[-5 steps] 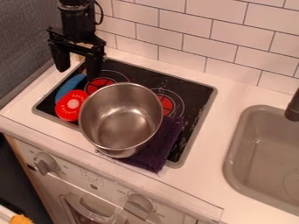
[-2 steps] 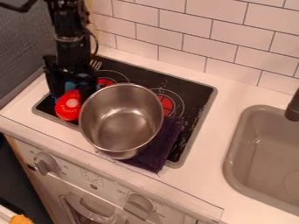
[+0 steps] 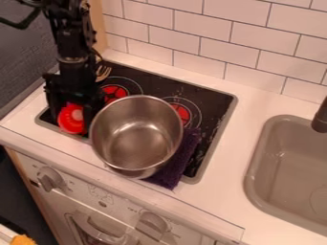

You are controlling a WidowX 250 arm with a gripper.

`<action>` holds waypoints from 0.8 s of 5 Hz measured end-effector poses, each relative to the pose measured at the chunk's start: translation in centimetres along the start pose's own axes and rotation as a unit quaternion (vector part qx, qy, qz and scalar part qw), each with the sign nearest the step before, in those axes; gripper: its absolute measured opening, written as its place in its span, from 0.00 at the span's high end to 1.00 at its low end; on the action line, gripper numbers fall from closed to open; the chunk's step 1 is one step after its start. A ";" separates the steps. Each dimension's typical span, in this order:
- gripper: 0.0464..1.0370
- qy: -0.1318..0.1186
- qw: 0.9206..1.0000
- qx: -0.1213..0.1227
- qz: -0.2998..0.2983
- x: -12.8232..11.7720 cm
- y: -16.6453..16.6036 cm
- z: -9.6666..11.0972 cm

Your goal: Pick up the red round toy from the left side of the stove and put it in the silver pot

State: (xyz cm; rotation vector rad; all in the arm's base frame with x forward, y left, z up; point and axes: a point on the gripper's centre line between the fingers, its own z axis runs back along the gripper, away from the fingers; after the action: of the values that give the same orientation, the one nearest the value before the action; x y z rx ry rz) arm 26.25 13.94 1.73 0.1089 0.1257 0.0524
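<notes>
Straddling the red thing (image 3: 70, 119), the tool (image 3: 74, 122) hung over the hob's (image 3: 214, 105) left part as seen by the camera. It was released, fingers well apart, one on each side of the red thing. No clamp on it that I could see. Red thing sat low between the fingers, over the hob's near left corner, pale round patch in its middle, upper part partly hidden by the tool. The arm (image 3: 71, 43) dropped in from the upper left, dark and nearly upright, with a thin cable looped beside it. Steel pot (image 3: 137, 139) stood just right of the tool, open end up, nothing in it. Its left rim was right by the finger on that side; couldn't tell if they touched. Purple cloth (image 3: 182, 160) lay under the pot's right and near side, partly on the hob and reaching over its near edge. Fork (image 3: 103, 72) tines showed behind the tool at the hob's far left, handle hidden. Two red ring marks showed on the black glass, one between tool and pot at the far side, one just past the pot's right rim. Hob was set in a white worktop (image 3: 226, 191), with a grey sink (image 3: 290, 172) to the right and a dark tap (image 3: 321, 119) at the view's edge. White tiles (image 3: 256, 28) ran behind. Oven front with knobs (image 3: 49, 178) was below, plus an orange thing (image 3: 23, 240) in the near left corner.
</notes>
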 end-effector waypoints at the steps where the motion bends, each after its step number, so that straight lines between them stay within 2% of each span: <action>1: 0.22 -0.001 1.000 0.001 -0.001 0.3 0.2 -0.1; 2: 0.22 0.002 1.000 -0.014 0.016 0.1 0.9 0.2; 4: 0.22 -0.064 0.997 -0.021 0.034 -0.7 1.6 8.2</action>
State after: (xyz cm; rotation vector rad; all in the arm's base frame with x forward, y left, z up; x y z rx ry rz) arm 26.48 14.59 10.04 0.0744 -0.0071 0.1162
